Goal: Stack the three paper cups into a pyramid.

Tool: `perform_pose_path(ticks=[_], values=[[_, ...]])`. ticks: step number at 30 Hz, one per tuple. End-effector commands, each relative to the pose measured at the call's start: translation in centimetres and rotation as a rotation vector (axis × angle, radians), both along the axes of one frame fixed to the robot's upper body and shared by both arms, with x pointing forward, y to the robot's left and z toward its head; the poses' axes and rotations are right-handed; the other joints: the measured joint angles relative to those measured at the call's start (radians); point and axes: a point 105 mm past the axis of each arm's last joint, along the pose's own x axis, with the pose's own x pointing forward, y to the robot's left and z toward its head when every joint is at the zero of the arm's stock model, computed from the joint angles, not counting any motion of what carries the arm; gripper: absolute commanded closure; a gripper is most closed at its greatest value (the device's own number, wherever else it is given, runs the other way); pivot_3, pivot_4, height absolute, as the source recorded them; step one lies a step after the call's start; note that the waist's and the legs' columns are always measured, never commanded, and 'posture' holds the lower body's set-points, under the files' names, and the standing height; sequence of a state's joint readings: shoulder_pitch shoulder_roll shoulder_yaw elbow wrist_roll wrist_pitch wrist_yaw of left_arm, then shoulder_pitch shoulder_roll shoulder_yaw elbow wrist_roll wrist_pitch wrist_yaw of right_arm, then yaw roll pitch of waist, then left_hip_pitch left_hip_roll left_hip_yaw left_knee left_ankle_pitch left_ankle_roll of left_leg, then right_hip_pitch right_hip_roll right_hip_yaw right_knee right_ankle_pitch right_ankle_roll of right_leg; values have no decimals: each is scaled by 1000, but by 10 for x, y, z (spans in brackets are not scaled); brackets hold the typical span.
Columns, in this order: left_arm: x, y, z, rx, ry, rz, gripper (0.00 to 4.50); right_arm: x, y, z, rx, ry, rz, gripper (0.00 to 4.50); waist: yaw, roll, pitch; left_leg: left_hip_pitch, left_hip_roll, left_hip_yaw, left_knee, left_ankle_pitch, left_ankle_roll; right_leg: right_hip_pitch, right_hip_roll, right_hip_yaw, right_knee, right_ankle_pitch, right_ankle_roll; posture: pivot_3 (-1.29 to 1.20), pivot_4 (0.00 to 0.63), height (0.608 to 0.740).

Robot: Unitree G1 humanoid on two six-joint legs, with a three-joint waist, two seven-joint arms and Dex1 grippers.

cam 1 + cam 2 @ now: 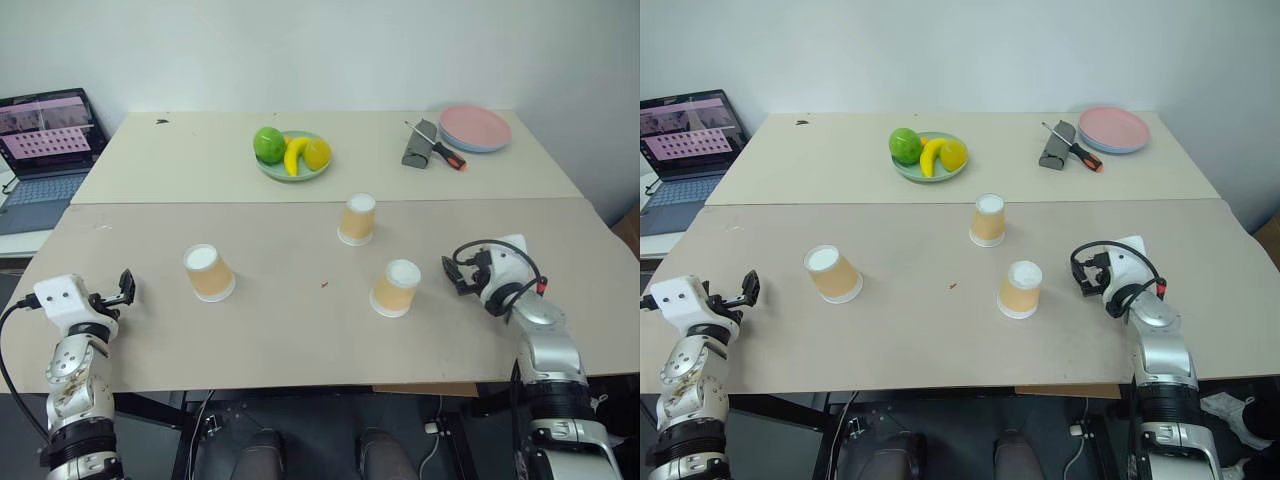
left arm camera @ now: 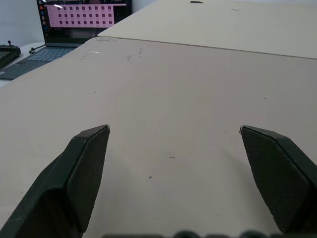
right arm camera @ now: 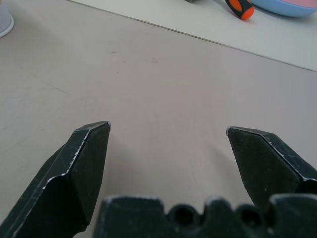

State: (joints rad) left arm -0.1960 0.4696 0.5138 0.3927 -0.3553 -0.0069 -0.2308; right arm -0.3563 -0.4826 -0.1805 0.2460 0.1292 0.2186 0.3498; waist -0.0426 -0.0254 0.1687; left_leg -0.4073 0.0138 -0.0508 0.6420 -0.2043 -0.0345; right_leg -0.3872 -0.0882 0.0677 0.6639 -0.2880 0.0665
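Note:
Three paper cups stand upside down on the near table, apart from one another: one to the left, one at the centre rear and one right of centre at the front. Each has tan-orange sides and a white base facing up. My left gripper hovers near the table's front left, left of the left cup, open and empty. Right of the front cup my right gripper is open with nothing between its fingers. A rim of the rear cup shows in the right wrist view.
On the far table sit a green plate of fruit, a grey block with an orange-handled screwdriver and a pink plate. An open laptop stands far left. A seam joins the two tables.

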Motion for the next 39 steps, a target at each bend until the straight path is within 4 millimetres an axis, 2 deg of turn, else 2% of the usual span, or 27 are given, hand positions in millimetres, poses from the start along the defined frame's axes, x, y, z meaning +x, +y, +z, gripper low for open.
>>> perform_pose_path(ticks=[1, 4, 7, 9, 14, 16, 17, 19, 21, 24, 27, 30, 32, 34, 35, 39], values=[[7, -1, 18, 21, -41, -35, 0, 5, 0, 18, -17, -68, 1, 86, 0, 0, 0, 0, 0, 0, 0, 0, 0, 0, 0, 0, 0, 0, 0, 0, 150, 740], [17, -17, 43, -3, -107, -186, 0, 9, 2, 15, -26, -54, 8, 86, 0, 0, 0, 0, 0, 0, 0, 0, 0, 0, 0, 0, 0, 0, 0, 0, 150, 740], [16, -49, 72, 90, -158, -405, 0, 10, 3, 13, -31, -42, 22, 86, -1, 0, 0, -1, 0, 0, 0, 0, 0, 0, 0, 0, 0, 0, 0, 0, 150, 740], [11, -70, 90, 131, -187, -542, 0, 11, 3, 11, -44, -33, 33, 86, -1, 0, 0, -2, 0, 0, 0, 0, 0, -1, 0, 0, -1, 0, 0, 0, 150, 740], [-8, -109, 167, 145, -354, -776, 0, 15, -4, 13, -61, -26, 32, 86, -1, 0, 0, -1, 1, 0, 0, 0, 0, -1, 0, 0, 0, 0, 0, 0, 150, 740], [-20, -138, 182, 140, -373, -917, 0, 15, -5, 13, -64, -26, 32, 86, -2, 0, 0, -1, 1, 0, 0, 0, 0, 0, 0, 0, 0, 0, 0, 0, 150, 740], [-28, -156, 180, 146, -344, -1012, 0, 16, -7, 14, -64, -26, 30, 86, -2, 0, 0, -1, 1, 0, 0, 0, 0, 0, 0, 0, 0, 0, 0, 0, 150, 740], [-50, -193, 152, 197, -186, -1226, 0, 15, -11, 15, -73, -24, 22, 86, -6, 0, 0, -1, 0, 1, 0, 0, 0, 0, 0, 1, -1, 0, 0, 0, 150, 740], [-66, -207, 125, 211, -49, -1348, 0, 14, -16, 17, -78, -25, 17, 86, -10, 3, 0, 0, 0, 2, -1, 0, 1, 0, 0, 2, -1, 0, 0, 0, 150, 740], [-68, -200, 105, 225, 62, -1390, 0, 6, -25, 19, -46, -5, 67, 86, -12, 3, 1, 0, 2, 2, -1, 0, 1, -1, 2, 2, -1, 0, 0, 0, 150, 740], [-62, -196, 105, 278, 69, -1391, 0, -9, -39, 23, -21, 55, 164, 86, 0, 4, 1, 2, 3, 1, -1, 0, 0, 2, 4, 2, -1, 0, -1, 0, 150, 740], [-56, -196, 109, 304, 54, -1393, 0, -40, -50, 13, -17, 206, 320, 86, 8, 4, 2, 0, 2, 1, -1, 0, 0, 3, 3, 2, -5, 0, -1, 0, 150, 740], [-52, -194, 106, 329, 70, -1385, 0, -68, -54, 7, 8, 338, 431, 86, 14, 4, 2, -1, 2, 1, -1, -1, 2, 2, 3, 1, -7, 0, -1, 0, 150, 740], [-50, -194, 102, 338, 79, -1391, 0, -96, -47, 8, 43, 450, 571, 86, 14, 5, 2, -3, 2, 1, -1, -2, 4, 1, 3, 2, -8, 0, 0, 0, 150, 740], [-50, -195, 101, 337, 86, -1398, 0, -102, -43, 11, 42, 477, 608, 86, 9, 5, 2, -3, 2, 1, 0, -2, 4, 1, 3, 2, -7, 0, 0, 0, 150, 740], [-51, -199, 97, 346, 93, -1424, 0, -96, -13, 24, -21, 446, 701, 86, -23, 5, 2, 3, 3, 2, 0, -2, 4, 5, 6, 4, -5, 1, -2, 0, 150, 740]])
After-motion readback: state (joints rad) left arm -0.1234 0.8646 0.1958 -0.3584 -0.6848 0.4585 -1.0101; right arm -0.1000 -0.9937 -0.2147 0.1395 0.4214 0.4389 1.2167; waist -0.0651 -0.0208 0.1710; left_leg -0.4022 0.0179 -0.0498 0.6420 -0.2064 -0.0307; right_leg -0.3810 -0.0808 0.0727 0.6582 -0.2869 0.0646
